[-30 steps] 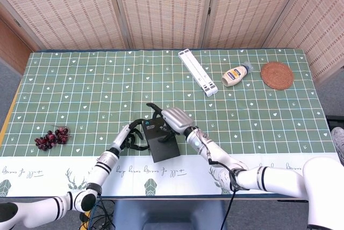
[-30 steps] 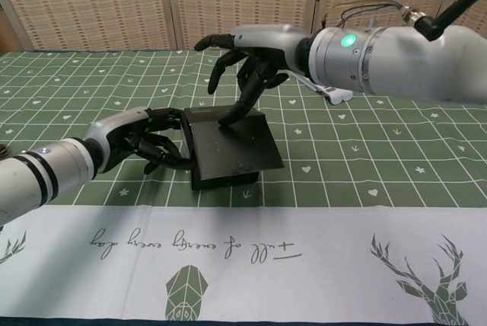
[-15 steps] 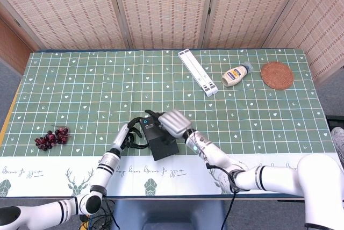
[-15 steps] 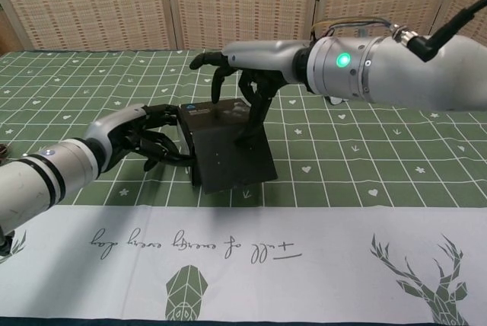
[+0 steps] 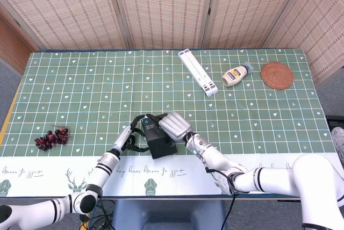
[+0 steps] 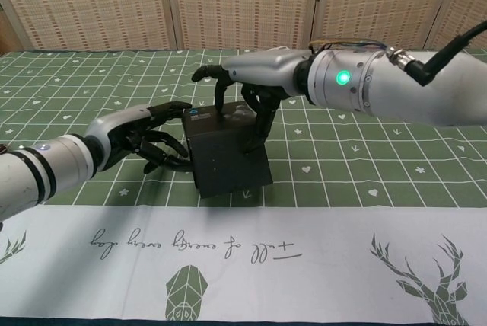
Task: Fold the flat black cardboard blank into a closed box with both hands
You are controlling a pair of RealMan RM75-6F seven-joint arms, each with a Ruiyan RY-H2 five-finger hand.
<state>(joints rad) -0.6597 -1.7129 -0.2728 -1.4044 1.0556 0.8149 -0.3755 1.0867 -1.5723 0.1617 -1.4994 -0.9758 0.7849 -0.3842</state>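
The black cardboard box (image 5: 159, 141) (image 6: 228, 158) stands folded near the table's front edge, tipped so its broad face slopes toward the chest camera; a small blue sticker shows at its top corner. My left hand (image 5: 127, 139) (image 6: 144, 139) holds the box's left side, fingers at the upper edge and thumb against the lower near side. Cupped over the top is my right hand (image 5: 173, 124) (image 6: 251, 96), its fingers (image 6: 259, 123) reaching down to the box and one stretched out to the left above it. The box's far side is hidden.
A bunch of dark grapes (image 5: 51, 137) lies at the front left. At the back right are a long white folded stand (image 5: 198, 72), a mayonnaise bottle (image 5: 236, 74) and a round woven coaster (image 5: 277, 75). The green checked tablecloth (image 5: 80, 90) covers the table.
The box's lid has swung down from lying nearly flat to a steeper slope. My right hand went from touching the lid with fingertips to cupping the top. The left hand stayed at the left side.
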